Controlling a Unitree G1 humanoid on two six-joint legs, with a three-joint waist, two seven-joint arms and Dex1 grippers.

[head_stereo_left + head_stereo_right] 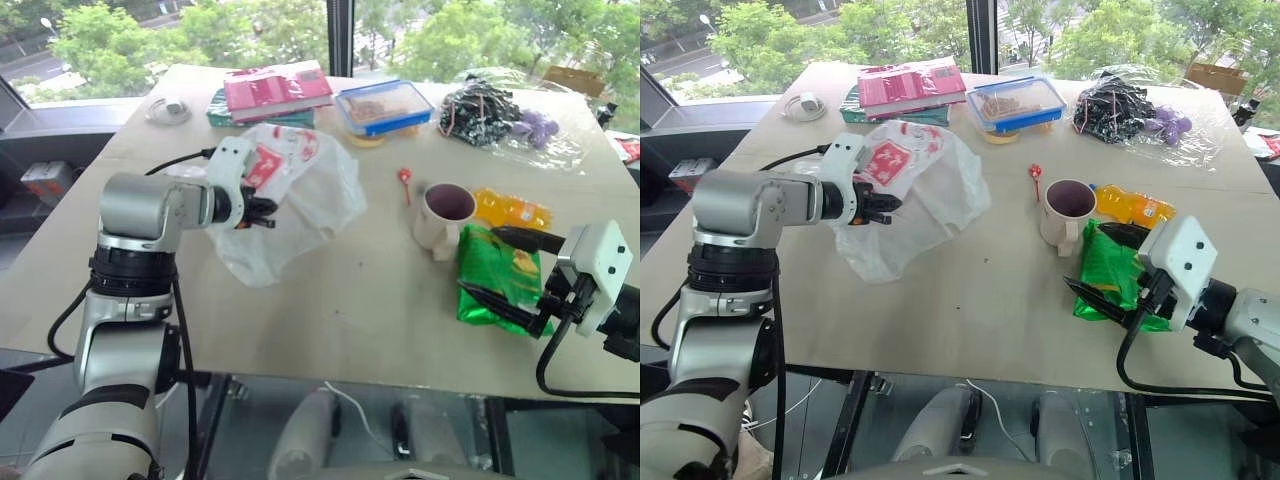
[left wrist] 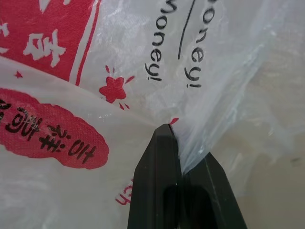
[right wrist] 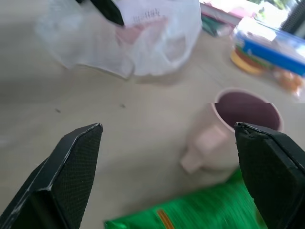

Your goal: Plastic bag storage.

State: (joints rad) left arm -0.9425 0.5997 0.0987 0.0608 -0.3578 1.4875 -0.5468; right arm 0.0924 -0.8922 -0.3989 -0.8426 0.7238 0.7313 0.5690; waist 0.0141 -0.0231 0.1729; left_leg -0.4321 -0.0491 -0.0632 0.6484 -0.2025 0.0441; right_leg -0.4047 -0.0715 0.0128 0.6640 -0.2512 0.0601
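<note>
Beige tabletop (image 1: 340,300): left gripper (image 1: 268,212) pinching plastic bag (image 1: 310,190) at ten o'clock, right gripper (image 1: 500,268) spread wide over green packet (image 1: 495,270) at four.

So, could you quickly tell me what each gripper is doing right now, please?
Left gripper: shut on the plastic bag.
Right gripper: open, holding nothing, over the green snack packet.

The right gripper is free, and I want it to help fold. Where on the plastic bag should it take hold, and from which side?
Probably the loose lower edge of the plastic bag, coming in low from the robot's right. That flap lies slack on the table, apart from the pinch where the left gripper is shut on the film. The open right gripper faces that way.
</note>
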